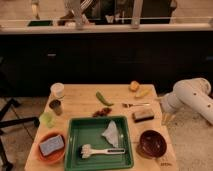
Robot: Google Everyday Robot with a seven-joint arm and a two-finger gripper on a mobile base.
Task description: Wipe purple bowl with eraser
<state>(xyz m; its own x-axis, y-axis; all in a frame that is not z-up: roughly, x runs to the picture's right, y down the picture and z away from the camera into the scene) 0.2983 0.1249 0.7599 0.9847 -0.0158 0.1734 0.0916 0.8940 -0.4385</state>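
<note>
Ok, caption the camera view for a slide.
Gripper hangs off the table edge by the eraser; the purple bowl sits nearer the camera.

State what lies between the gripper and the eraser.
Only bare table, in the camera view; the gripper hangs at the table's right edge, beside the eraser.

this looks like a robot lab or workshop. a small wooden table [80, 106] holds a white cup [57, 89], an orange bowl [40, 145] and a green tray [69, 145]. a long dark counter [100, 55] stands behind. the gripper [166, 119] hangs by the table's right edge.
</note>
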